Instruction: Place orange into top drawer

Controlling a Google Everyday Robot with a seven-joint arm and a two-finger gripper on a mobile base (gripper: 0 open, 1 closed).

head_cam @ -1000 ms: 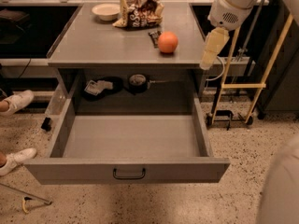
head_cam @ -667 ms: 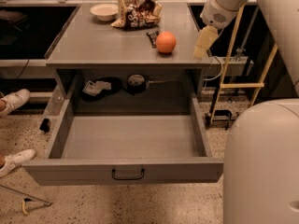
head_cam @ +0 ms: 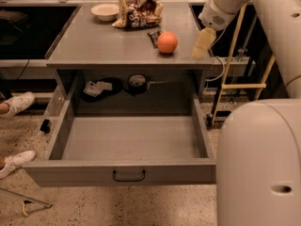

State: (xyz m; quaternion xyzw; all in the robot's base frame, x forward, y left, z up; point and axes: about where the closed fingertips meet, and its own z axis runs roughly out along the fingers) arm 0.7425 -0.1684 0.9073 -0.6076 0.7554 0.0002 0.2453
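The orange [head_cam: 167, 42] sits on the grey countertop [head_cam: 108, 46], near its right front part. The top drawer [head_cam: 127, 147] is pulled fully open below the counter; its inside is bare at the front and its front panel has a small dark handle [head_cam: 128, 175]. My gripper [head_cam: 203, 44] hangs at the counter's right edge, to the right of the orange and apart from it. The white arm comes down to it from the upper right.
A white bowl [head_cam: 105, 11] and a snack bag [head_cam: 138, 11] lie at the back of the counter, and a small dark bar just behind and left of the orange. Dark objects [head_cam: 117, 84] lie in the back of the drawer. A person's white shoes [head_cam: 16, 102] are at left. A yellow-framed stand [head_cam: 240, 74] stands at right.
My gripper has moved left, closer to the orange and the counter's right edge. The robot's white body has come into view at the lower right. The orange has not moved.
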